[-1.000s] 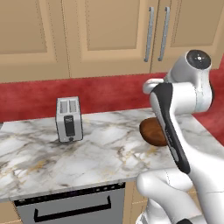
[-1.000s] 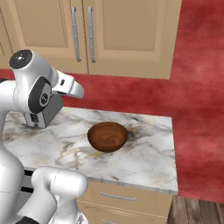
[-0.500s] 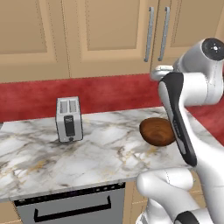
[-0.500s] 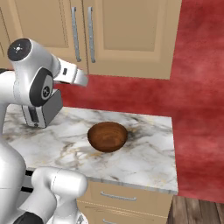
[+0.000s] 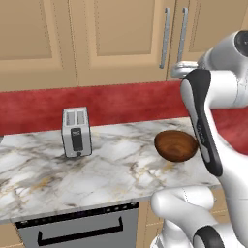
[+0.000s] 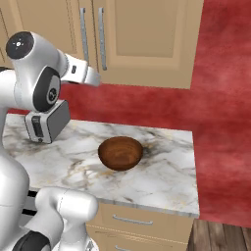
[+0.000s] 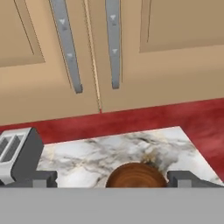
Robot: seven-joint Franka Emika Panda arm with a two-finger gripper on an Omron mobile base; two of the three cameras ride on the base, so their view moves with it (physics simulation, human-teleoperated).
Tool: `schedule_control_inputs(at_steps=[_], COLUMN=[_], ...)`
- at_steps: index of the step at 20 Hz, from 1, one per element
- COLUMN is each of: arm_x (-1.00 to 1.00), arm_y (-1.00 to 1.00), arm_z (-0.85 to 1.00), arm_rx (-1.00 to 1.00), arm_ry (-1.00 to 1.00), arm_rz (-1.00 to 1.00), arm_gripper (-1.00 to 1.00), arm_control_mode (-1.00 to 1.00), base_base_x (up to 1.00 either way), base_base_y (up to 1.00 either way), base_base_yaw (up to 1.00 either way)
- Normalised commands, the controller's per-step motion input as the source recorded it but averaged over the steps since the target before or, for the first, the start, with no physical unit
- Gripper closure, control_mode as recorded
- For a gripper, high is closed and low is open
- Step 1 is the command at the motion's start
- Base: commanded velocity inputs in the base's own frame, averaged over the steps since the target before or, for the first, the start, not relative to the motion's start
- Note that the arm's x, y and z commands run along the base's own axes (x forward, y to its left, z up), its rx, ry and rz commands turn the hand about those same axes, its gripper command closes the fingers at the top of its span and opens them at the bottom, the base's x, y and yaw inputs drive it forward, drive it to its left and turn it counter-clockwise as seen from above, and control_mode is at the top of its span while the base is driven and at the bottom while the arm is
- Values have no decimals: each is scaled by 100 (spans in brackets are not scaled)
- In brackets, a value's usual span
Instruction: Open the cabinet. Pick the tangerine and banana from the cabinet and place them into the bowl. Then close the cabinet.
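Nothing is done yet — the cabinet (image 7: 131, 52) ahead of the tool (image 7: 111, 177) is closed, its handles just above. The tool's fingers stand wide apart, holding nothing. Below it the bowl (image 6: 120, 152) sits empty on the bench (image 6: 162, 176) — both fruits remain unseen.

The arm has been raised and swung toward the cabinet (image 5: 145, 43); the gripper (image 6: 93, 78) is now carried higher in the frame, nearer the silver handles (image 6: 91, 34), jaws spread wide.
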Motion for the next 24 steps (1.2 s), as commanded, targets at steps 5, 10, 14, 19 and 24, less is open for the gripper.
schedule_control_inputs(at_steps=[5,10,14,19,24], arm_x=[0,0,0,0,4], arm_y=[0,-2,-10,-13,-8], arm_z=[19,31,23,16,3], arm_rx=[0,0,0,0,0], arm_ry=[-10,-8,-6,-2,0], arm_rz=[0,0,0,0,0], arm_gripper=[-100,-100,-100,-100,-100], arm_control_mode=[-100,-100,-100,-100,-100], base_base_x=[0,0,0,0,0], base_base_y=[0,0,0,0,0], base_base_yaw=[0,0,0,0,0])
